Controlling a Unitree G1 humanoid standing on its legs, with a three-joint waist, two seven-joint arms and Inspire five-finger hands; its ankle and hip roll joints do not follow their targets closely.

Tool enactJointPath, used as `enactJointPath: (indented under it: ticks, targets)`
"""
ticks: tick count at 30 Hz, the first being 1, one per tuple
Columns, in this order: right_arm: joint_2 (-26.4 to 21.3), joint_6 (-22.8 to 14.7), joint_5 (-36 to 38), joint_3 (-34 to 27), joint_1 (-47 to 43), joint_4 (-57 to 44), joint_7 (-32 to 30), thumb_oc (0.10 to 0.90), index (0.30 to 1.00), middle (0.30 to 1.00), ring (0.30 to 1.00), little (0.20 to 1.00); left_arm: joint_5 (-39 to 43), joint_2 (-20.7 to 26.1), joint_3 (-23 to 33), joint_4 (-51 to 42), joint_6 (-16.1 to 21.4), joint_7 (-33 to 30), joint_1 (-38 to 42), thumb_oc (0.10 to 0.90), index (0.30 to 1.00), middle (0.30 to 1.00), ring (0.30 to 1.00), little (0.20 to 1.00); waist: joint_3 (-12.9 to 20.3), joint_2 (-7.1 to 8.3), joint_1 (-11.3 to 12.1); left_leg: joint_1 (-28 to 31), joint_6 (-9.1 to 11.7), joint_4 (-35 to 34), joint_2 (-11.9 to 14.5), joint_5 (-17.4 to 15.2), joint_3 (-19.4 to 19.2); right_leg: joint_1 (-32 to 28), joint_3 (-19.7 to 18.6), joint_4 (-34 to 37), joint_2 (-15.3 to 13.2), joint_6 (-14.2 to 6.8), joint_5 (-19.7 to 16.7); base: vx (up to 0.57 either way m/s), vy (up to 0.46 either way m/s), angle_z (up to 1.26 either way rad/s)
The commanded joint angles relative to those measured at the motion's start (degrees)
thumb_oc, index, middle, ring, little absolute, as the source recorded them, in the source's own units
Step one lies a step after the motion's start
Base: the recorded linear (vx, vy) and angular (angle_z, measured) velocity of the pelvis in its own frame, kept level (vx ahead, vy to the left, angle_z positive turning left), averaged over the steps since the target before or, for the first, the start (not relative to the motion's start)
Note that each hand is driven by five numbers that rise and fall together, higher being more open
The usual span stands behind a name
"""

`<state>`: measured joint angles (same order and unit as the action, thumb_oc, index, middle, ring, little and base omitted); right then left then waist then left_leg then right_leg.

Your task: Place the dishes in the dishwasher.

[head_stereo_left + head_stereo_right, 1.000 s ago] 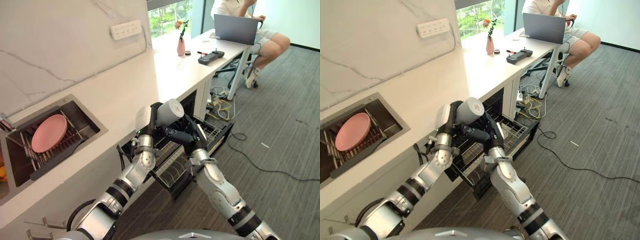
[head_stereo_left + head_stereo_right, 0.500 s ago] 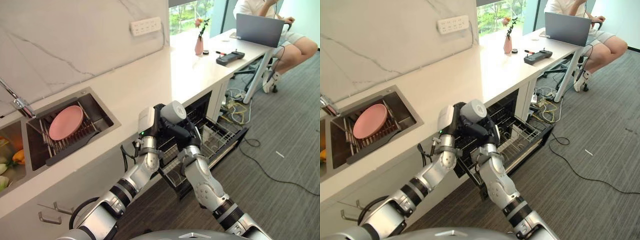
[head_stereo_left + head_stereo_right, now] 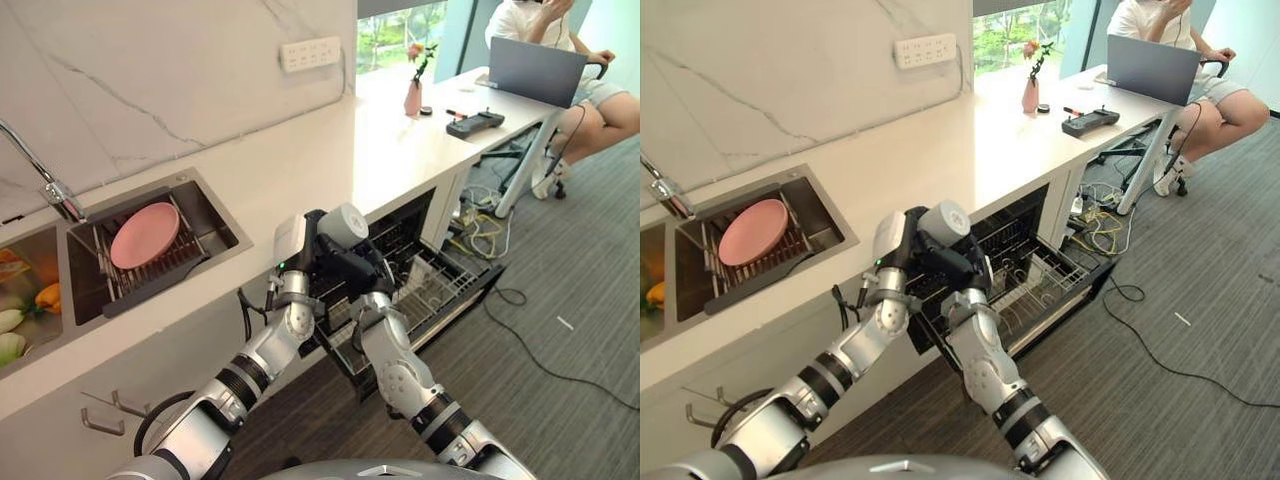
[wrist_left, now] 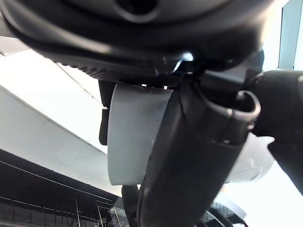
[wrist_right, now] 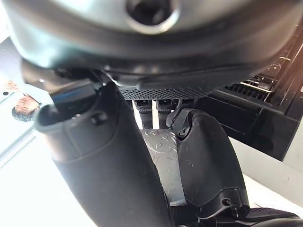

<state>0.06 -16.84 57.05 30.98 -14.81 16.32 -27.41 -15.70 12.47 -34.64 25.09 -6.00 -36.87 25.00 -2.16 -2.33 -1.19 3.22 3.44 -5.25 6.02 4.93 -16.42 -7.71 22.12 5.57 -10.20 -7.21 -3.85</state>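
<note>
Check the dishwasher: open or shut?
Open. The dishwasher's wire rack is pulled out over the floor below the counter. The left hand holds a grey cup above it.

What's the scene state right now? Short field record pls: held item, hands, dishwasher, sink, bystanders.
held item: grey cup, held above the open dishwasher, at the counter's front edge
left hand: left hand curled round the cup
right hand: right hand open by the cup, on the dishwasher side
dishwasher: door open, lower rack pulled out over the floor
sink: pink plate lying on the rack in the sink
counter: pink vase with a flower and a black controller at the far end
bystander: person seated behind a laptop
</note>
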Motion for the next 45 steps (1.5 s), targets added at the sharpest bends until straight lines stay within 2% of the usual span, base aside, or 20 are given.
enactJointPath:
  ticks: [1,10,14,16,18,19,20,21,25,32,39,42,43,44,45]
  targets:
    - [9.9,-6.8,3.4,-7.0,-18.3,3.4,2.5,0.800,0.900,0.900,0.900,0.900,-0.5,-5.5,-8.2,-1.6,9.6,0.4,11.0,0.400,0.300,0.300,0.300,0.300,0.6,1.49,2.1,4.2,1.4,0.6,0.3,-6.3,1.6,2.4,2.4,-1.4,-4.0,-3.7,1.1,0.00,0.000,0.00]
    - [9.6,-8.4,6.5,-10.0,-20.8,4.4,5.8,0.800,0.900,0.900,0.900,0.900,2.1,-5.5,-8.3,-2.7,10.8,2.7,11.0,0.400,0.300,0.300,0.300,0.300,0.7,1.47,2.8,3.8,1.5,0.6,0.4,-6.1,2.3,2.3,2.9,-1.2,-3.9,-3.8,1.4,0.01,-0.001,0.04]
    - [8.7,-7.6,5.3,-10.6,-21.6,5.3,6.7,0.800,0.900,0.900,0.900,0.900,2.2,-5.5,-8.4,-3.0,11.5,3.6,11.2,0.400,0.300,0.300,0.300,0.300,0.6,1.46,3.0,3.6,1.5,0.6,0.4,-6.1,2.5,2.2,3.1,-1.2,-4.0,-3.8,1.5,0.00,0.000,0.06]
    - [6.3,-5.8,2.4,-10.4,-22.1,6.1,8.8,0.800,0.900,0.900,0.900,0.900,3.1,-5.3,-8.1,-3.6,12.4,5.1,10.7,0.400,0.300,0.300,0.300,0.300,0.6,1.58,3.3,3.5,1.5,0.6,0.3,-6.0,2.7,2.2,3.2,-1.2,-4.0,-3.8,1.5,0.00,0.000,0.00]
    - [4.8,-4.9,1.1,-10.5,-22.5,6.2,10.3,0.595,0.592,0.592,0.592,0.592,4.2,-4.9,-8.0,-4.4,13.1,6.4,10.2,0.400,0.300,0.300,0.300,0.300,0.6,1.64,3.4,3.4,1.5,0.5,0.3,-6.0,2.8,2.2,3.2,-1.2,-4.0,-3.8,1.6,0.00,0.000,0.00]
    - [4.3,-4.6,0.7,-10.6,-22.5,6.4,10.8,0.595,0.592,0.592,0.592,0.592,5.0,-5.0,-8.0,-4.5,13.4,7.0,9.8,0.400,0.300,0.300,0.300,0.300,0.6,1.66,3.5,3.4,1.5,0.5,0.3,-6.0,2.9,2.1,3.3,-1.2,-4.0,-3.8,1.6,0.00,0.000,0.00]
    - [4.0,-4.5,0.6,-10.8,-22.7,6.5,11.3,0.413,0.319,0.319,0.319,0.319,5.9,-5.0,-8.0,-4.8,13.8,7.7,9.4,0.400,0.300,0.300,0.300,0.300,0.6,1.70,3.5,3.4,1.5,0.5,0.4,-6.0,3.0,2.1,3.4,-1.2,-4.0,-3.7,1.7,0.00,-0.004,0.04]
    - [4.0,-4.5,0.6,-10.8,-22.7,6.5,11.3,0.400,0.300,0.300,0.300,0.300,5.9,-5.0,-8.0,-4.8,13.8,7.7,9.4,0.400,0.300,0.300,0.300,0.300,0.6,1.70,3.5,3.4,1.5,0.5,0.4,-6.0,3.0,2.1,3.4,-1.2,-4.0,-3.7,1.7,0.00,-0.007,0.04]
    - [1.7,-4.0,-1.1,-11.5,-23.0,6.7,13.2,0.400,0.300,0.300,0.300,0.300,13.0,-5.8,-8.3,-6.6,14.9,12.3,6.5,0.400,0.300,0.300,0.300,0.300,0.6,1.93,3.7,3.3,1.6,0.5,0.4,-6.0,3.2,1.8,3.7,-1.1,-3.7,-3.7,1.9,0.00,0.000,0.00]
    - [-0.1,-3.6,-0.9,-12.0,-23.1,6.5,15.5,0.400,0.300,0.300,0.300,0.300,16.9,-6.6,-9.5,-6.5,15.3,16.1,5.0,0.400,0.300,0.300,0.300,0.300,0.5,2.00,3.7,3.4,1.6,0.4,0.6,-5.9,3.4,1.7,3.6,-1.0,-3.6,-3.6,2.1,0.00,0.000,0.00]
    - [1.1,-5.8,2.4,-14.2,-23.6,6.0,14.4,0.400,0.300,0.300,0.300,0.300,18.5,-7.5,-10.4,-5.2,14.9,16.9,5.3,0.400,0.300,0.300,0.300,0.300,0.5,1.70,3.2,3.5,1.7,0.3,0.6,-6.0,3.3,1.6,3.7,-0.9,-3.6,-3.6,2.0,0.00,0.000,0.00]
    - [2.3,-7.4,3.3,-16.1,-23.7,5.3,11.7,0.400,0.300,0.300,0.300,0.300,18.6,-7.7,-11.2,-4.9,14.2,17.4,5.7,0.400,0.300,0.300,0.300,0.300,0.5,1.40,3.0,3.5,1.7,0.3,0.7,-6.0,3.3,1.5,3.7,-0.9,-3.5,-3.5,2.1,0.00,0.000,0.00]
    - [2.4,-7.8,2.9,-16.8,-23.9,5.1,10.7,0.400,0.300,0.300,0.300,0.300,18.4,-7.8,-11.7,-4.6,13.9,17.9,6.0,0.453,0.380,0.380,0.380,0.380,0.5,1.27,2.9,3.5,1.7,0.3,0.7,-6.0,3.2,1.5,3.7,-0.9,-3.5,-3.5,2.1,0.00,0.000,0.00]
    - [2.7,-7.9,2.6,-17.2,-23.9,4.9,9.9,0.400,0.300,0.300,0.300,0.300,18.0,-7.8,-12.1,-4.5,13.8,18.1,6.3,0.800,0.900,0.900,0.900,0.900,0.5,1.23,2.8,3.5,1.8,0.3,0.7,-6.0,3.2,1.5,3.7,-0.9,-3.4,-3.5,2.1,0.00,0.000,0.00]
    - [2.8,-8.3,2.2,-17.4,-23.9,4.8,9.3,0.400,0.300,0.300,0.300,0.300,17.5,-7.8,-12.5,-4.5,13.7,18.3,7.0,0.800,0.900,0.900,0.900,0.900,0.6,1.13,2.6,3.6,1.8,0.3,0.8,-6.0,3.3,1.5,3.6,-0.9,-3.4,-3.4,2.2,0.00,0.000,0.00]
